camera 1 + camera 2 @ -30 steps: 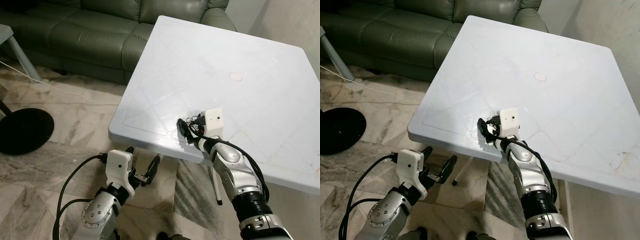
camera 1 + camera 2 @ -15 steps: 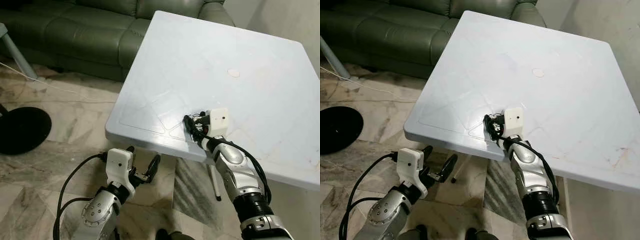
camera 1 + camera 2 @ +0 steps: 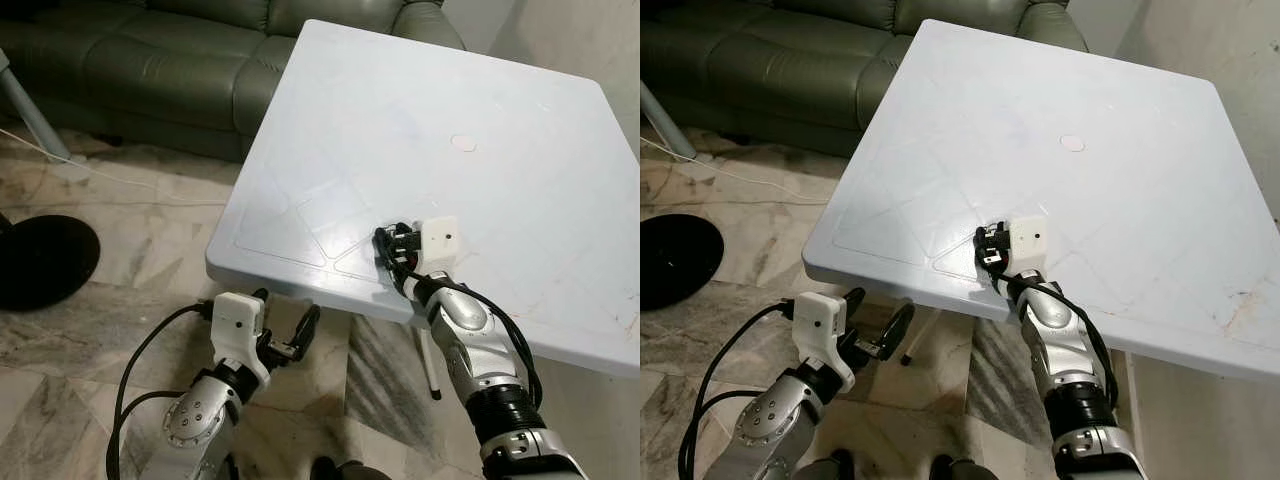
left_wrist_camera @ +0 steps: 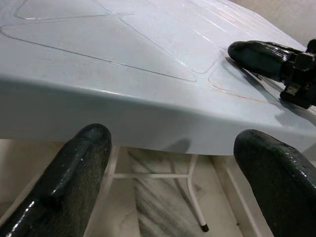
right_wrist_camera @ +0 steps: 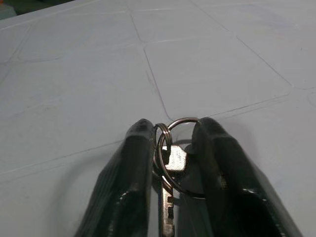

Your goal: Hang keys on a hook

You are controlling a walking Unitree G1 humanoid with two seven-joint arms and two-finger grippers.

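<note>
Table (image 3: 520, 120) top wide open; sofa (image 3: 150, 60) behind.

White table (image 3: 520, 120), green sofa (image 3: 150, 60), marble floor (image 3: 120, 290)

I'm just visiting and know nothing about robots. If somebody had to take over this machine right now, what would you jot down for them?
Right gripper: partly open around the silver keys on their metal split rings, low over the near part of the pale grey plastic table.
Left gripper: open, holding nothing, idle below the table's near edge, above the marble floor.
Done: the keys are between the two black fingers.
Left: grip and lift them, find a hook and hang the keys on it.
Nearby: a green leather sofa behind the table.
</note>
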